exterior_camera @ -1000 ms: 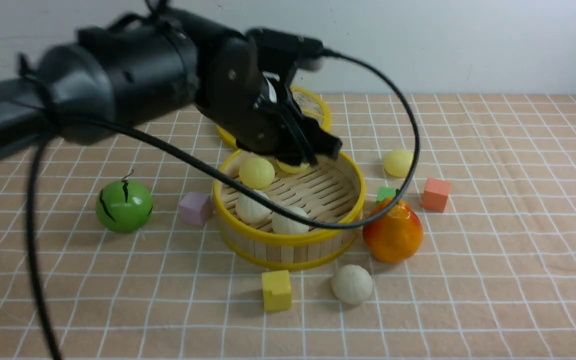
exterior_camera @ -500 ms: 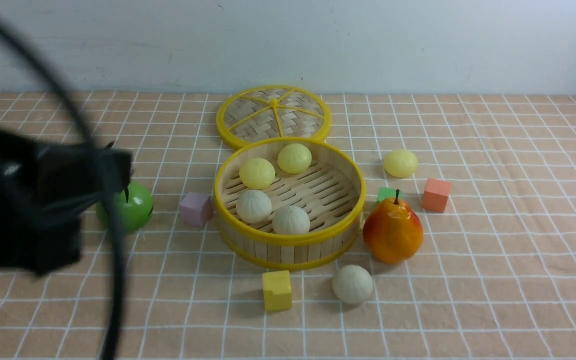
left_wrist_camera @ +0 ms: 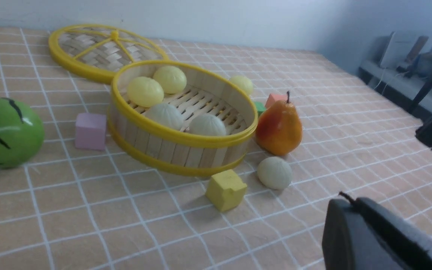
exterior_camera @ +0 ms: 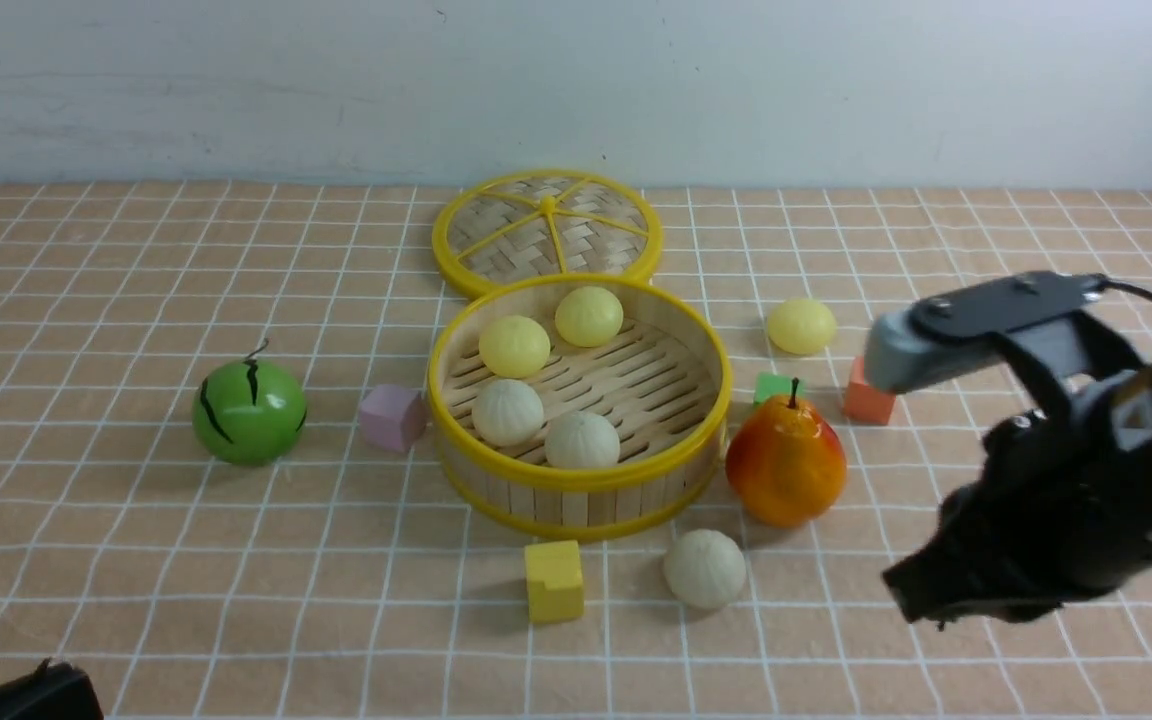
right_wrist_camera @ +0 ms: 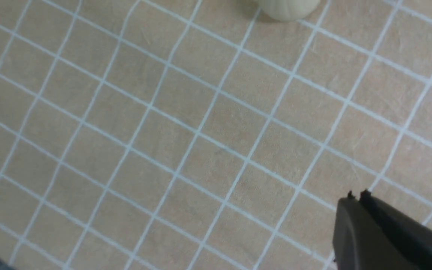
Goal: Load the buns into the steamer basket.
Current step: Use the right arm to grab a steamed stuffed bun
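The steamer basket stands mid-table with two pale yellow buns and two off-white buns inside. A third yellow bun lies on the cloth behind the pear. Another off-white bun lies in front of the basket. My right gripper hangs shut and empty to the right of that bun. Only a dark tip of my left gripper shows at the near left corner, shut and empty.
A woven lid lies behind the basket. An orange pear touches the basket's right side, with a green cube and an orange cube behind it. A pink cube, green melon ball and yellow cube also stand about.
The left arm left a yellow bun in the basket, drew back to the near left corner and shut. The right arm has come in from the right, its jaws now shut.
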{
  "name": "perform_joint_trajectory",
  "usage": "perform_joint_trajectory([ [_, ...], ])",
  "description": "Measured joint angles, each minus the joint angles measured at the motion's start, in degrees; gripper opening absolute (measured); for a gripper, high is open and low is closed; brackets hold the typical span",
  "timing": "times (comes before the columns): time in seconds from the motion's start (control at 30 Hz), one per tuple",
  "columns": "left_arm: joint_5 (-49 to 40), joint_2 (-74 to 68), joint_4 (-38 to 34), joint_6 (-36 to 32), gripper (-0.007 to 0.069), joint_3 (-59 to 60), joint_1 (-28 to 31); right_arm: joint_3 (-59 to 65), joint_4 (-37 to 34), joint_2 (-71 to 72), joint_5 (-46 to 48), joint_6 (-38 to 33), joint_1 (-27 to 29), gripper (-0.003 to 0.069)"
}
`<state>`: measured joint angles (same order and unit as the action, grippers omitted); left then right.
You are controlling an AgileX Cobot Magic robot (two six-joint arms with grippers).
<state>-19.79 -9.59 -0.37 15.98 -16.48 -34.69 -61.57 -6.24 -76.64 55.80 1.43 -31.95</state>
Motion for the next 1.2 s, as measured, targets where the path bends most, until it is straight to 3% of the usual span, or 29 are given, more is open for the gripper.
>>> perform_joint_trajectory([
  [0.2,-0.21,-0.25,1.20,0.24,-0.0013,2.23,0.00,-4.33,1.75,-7.81,-3.99,0.97,-2.85,0.0036],
  [0.27,-0.40,-0.25,1.26,0.24,-0.0013,2.57,0.00,-6.16,1.17,-10.84,-4.22,0.97,-2.86,0.0079],
  [0.37,-0.47,-0.25,1.26,0.24,-0.0013,2.72,0.00,-10.03,0.79,-16.30,-4.45,0.97,-2.86,0.0202],
  [0.43,-0.47,-0.25,1.26,0.24,-0.0013,2.72,0.00,-11.36,0.79,-18.19,-4.57,0.97,-2.86,0.0241],
  [0.47,-0.47,-0.25,1.28,0.24,-0.0013,2.72,0.00,-12.96,0.79,-20.70,-4.97,0.97,-2.86,0.0304],
  [0.53,-0.47,-0.25,1.28,0.24,-0.0013,2.72,0.00,-13.74,0.79,-22.84,-5.63,0.97,-2.86,0.0346],
  [0.7,-0.47,-0.25,1.28,0.24,-0.0013,2.72,0.00,-13.96,1.03,-26.68,-7.41,1.03,-2.86,0.0367],
  [1.2,-0.47,-0.25,1.33,0.35,-0.0013,2.72,0.00,-14.51,6.98,-32.51,-18.96,9.38,-2.25,0.0338],
])
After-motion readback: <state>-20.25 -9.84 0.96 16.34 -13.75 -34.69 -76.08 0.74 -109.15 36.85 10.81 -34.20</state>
